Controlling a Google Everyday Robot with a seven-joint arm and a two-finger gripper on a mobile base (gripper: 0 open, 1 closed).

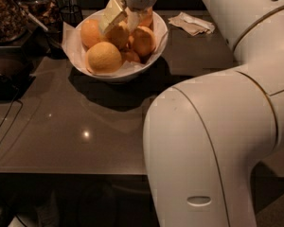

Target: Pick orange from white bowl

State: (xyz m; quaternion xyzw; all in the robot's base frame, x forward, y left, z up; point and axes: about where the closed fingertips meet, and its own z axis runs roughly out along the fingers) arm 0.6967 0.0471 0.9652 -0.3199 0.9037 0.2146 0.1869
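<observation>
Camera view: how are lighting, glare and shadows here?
Camera view: dim warm light; one small glare spot on the dark table; the white bowl throws a shadow toward the camera; the gripper sits over the oranges; the pale arm fills the foreground.
</observation>
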